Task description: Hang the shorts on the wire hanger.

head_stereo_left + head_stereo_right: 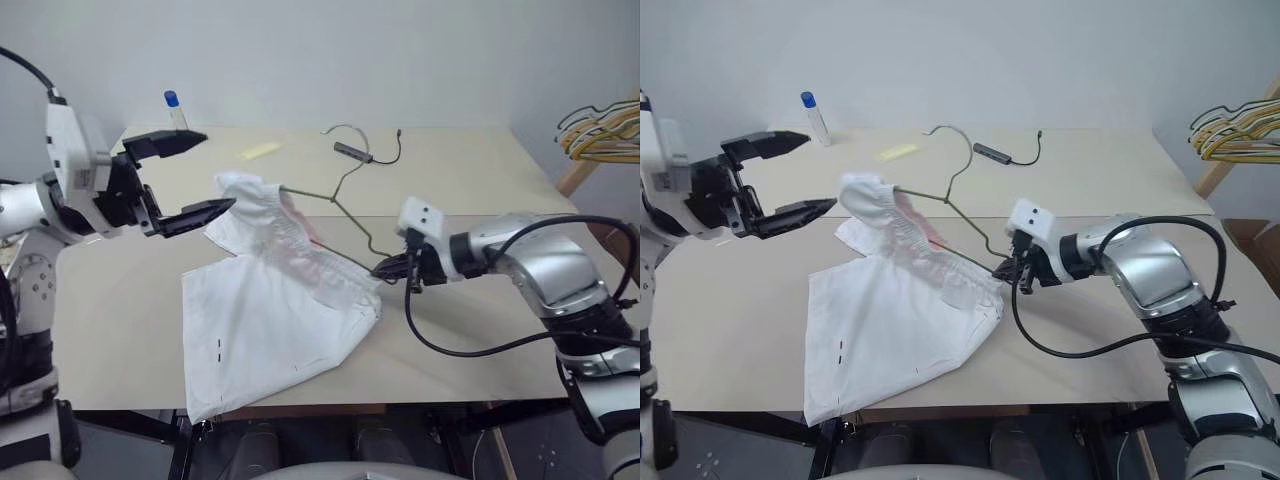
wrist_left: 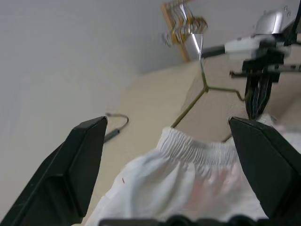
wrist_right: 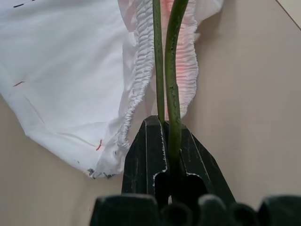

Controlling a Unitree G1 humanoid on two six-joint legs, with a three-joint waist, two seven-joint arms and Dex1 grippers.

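My right claw (image 1: 392, 268) is clenched on the thin olive-grey wire hanger (image 1: 345, 215), pinching its corner between the two black fingers (image 3: 155, 150) just past the waistband's near end, toward the middle of the pale wooden desk (image 1: 480, 190). The hanger's far arm is threaded into the large white cloth shorts (image 1: 275, 300), lifting one end of the gathered elastic waistband clear of the desk, while its curved hook rises toward the desk's far edge. My left claw (image 1: 200, 175) hangs released, fingers spread wide, just beside that raised end of the waistband and not touching it. The shorts spread from the lifted waist down to the desk's near edge, where one leg's hem overhangs slightly. The cloth is white with a faint pink tint near the waist and tiny dark and red marks on the leg panel. I cannot tell how far the wire runs inside the fabric.
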